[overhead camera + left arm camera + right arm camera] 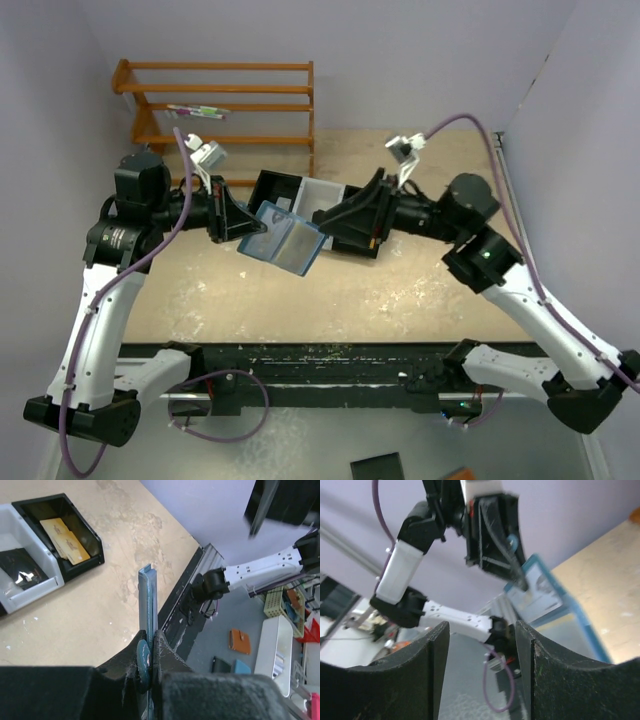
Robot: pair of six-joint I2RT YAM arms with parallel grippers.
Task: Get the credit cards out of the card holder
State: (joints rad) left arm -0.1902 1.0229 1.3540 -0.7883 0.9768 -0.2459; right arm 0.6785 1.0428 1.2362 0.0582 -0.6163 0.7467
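Observation:
The blue card holder [286, 241] hangs open above the table, pale pockets facing up. My left gripper [247, 226] is shut on its left edge; in the left wrist view the holder [148, 597] stands edge-on, pinched between the jaws of the left gripper [149, 647]. My right gripper [322, 226] is open just off the holder's right edge, nothing between its fingers. From the right wrist view the holder [546, 596] sits beyond the open right gripper [482, 647]. Two gold-tan credit cards [65, 541] lie in the tray's black compartment. Whether a card is in the holder's pockets I cannot tell.
A black-and-white compartment tray [276, 184] stands on the table right behind the holder; its white section [35, 587] holds a dark item. A wooden rack [222, 105] stands at the back left. Other wallets, one orange [240, 641], lie on the floor beyond the table edge.

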